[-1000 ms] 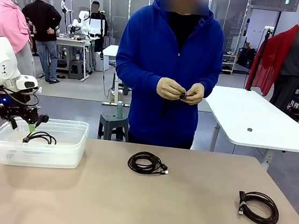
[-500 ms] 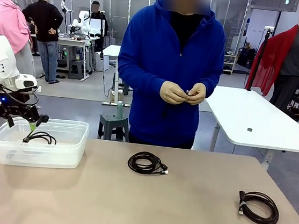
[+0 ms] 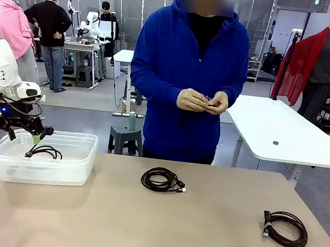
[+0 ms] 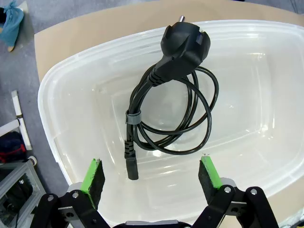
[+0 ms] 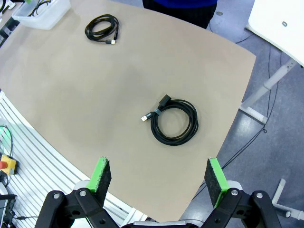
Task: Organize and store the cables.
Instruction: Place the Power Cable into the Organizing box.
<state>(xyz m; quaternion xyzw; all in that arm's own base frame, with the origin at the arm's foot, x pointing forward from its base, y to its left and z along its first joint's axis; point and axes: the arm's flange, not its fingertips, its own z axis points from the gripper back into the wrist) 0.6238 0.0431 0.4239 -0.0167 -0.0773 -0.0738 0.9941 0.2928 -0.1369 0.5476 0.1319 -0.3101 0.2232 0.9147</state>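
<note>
In the clear plastic bin [image 3: 73, 172] at the table's left lies one coiled black cable [image 3: 46, 152]. In the left wrist view this cable [image 4: 171, 111] has a chunky round plug resting near the bin's [image 4: 52, 95] far wall. My left gripper [image 3: 31, 137] hovers just above the bin, open and holding nothing [image 4: 151, 173]. A second coiled cable [image 3: 162, 180] lies mid-table and a third [image 3: 286, 228] at the right. My right gripper [image 5: 158, 175] stands open high up, short of the third cable [image 5: 174, 121]; the mid-table cable [image 5: 102, 28] lies farther off.
A person in a blue hoodie stands at the far edge, both hands [image 3: 201, 101] together at the waist around something small. The tan table [image 3: 141, 228] has free room between the cables. A white table [image 3: 283, 134] stands behind at the right.
My left gripper has stayed in place above the bin, leaving the cable lying inside. The person's hands have shifted a little. The two cables on the table have not moved.
</note>
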